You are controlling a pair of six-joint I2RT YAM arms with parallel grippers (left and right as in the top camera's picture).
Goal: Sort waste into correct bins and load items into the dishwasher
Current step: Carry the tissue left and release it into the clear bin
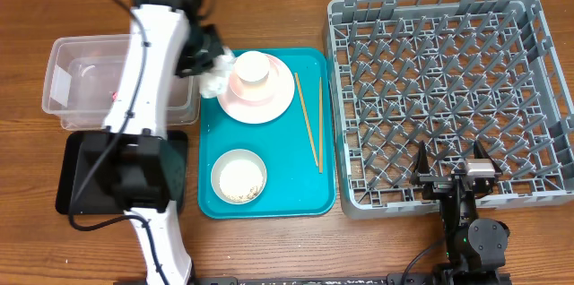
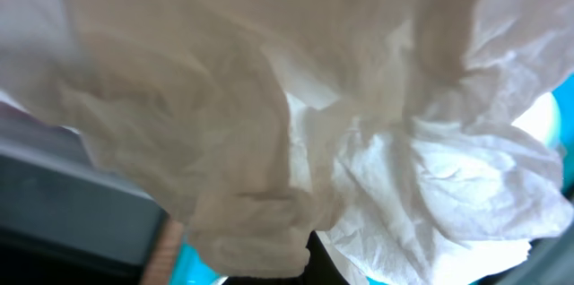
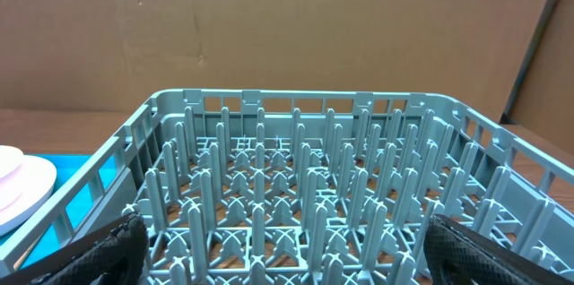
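Observation:
My left gripper (image 1: 206, 57) is shut on the crumpled white napkin (image 1: 218, 73), which hangs over the teal tray's top left corner, beside the pink plate (image 1: 257, 99). In the left wrist view the napkin (image 2: 296, 106) fills the picture but the fingertips show at the bottom edge. A small white cup or bowl (image 1: 253, 67) stands on the plate. Near the tray's front sits a bowl (image 1: 239, 177) with rice in it. The chopsticks (image 1: 310, 120) lie on the tray's right side. My right gripper (image 1: 449, 154) (image 3: 287, 258) hangs open over the front edge of the grey dish rack (image 1: 448, 79) (image 3: 296, 177), holding nothing.
The clear tub (image 1: 76, 79) stands at the far left, with a small red speck inside it. The black tray (image 1: 70, 176) lies in front of it, partly under my left arm. The teal tray (image 1: 278, 186) lies between the bins and the rack.

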